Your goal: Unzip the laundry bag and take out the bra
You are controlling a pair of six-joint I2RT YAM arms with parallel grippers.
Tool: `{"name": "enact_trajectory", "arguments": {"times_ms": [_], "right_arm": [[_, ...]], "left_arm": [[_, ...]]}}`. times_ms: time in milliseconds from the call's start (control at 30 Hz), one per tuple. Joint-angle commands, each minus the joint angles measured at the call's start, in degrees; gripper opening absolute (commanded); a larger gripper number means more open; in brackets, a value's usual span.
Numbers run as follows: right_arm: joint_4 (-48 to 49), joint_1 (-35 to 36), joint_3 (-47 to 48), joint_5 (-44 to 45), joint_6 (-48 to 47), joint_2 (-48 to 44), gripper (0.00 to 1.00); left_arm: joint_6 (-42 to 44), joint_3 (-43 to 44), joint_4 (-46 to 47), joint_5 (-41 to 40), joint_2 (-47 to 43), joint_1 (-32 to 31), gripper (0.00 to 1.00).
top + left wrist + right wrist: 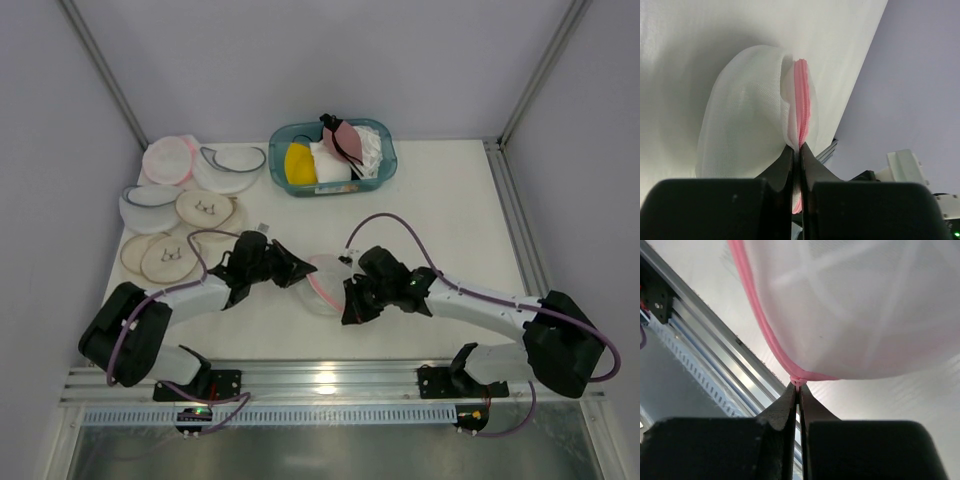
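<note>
Two hands meet on one pouch. The left hand (799, 150) has its jaws pressed fully together on the pink zipper rim (801, 100) of the laundry bag (742, 125). The right hand (799, 386), likewise closed with no gap, nips the same pink rim at the opposite side, perhaps on the slider, though I cannot tell for sure. By my reading, one hand anchors the rim so that the other can draw the zipper along it. The bag hangs between them near the front middle of the bench (450, 200), seemingly tipped up on edge, its dome bulging away from the zipper. Being round, it has no true long axis; the line from grip to grip runs slantwise over the bench, from back left to front right. The bra cannot be made out, only pale bands behind the mesh. Well behind stands a blue basket (330, 187).
</note>
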Motion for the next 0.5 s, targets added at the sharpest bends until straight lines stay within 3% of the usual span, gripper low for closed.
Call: {"name": "enact_trajectory", "arguments": {"times_ms": [0, 233, 467], "right_arm": [[-3.07, 0.75, -2.35, 1.29, 0.24, 0.06, 0.04], [-6.4, 0.75, -0.78, 11.73, 0.41, 5.33, 0.04], [-11.94, 0.67, 4.67, 33.51, 4.45, 12.81, 0.04]], "left_arm": [[1.97, -0.33, 1.07, -0.22, 0.61, 2.21, 0.0], [2.31, -1.03, 1.68, 1.53, 1.84, 3.62, 0.0], [3.28, -1.3, 2.39, 3.55, 2.63, 4.24, 0.0]]}}
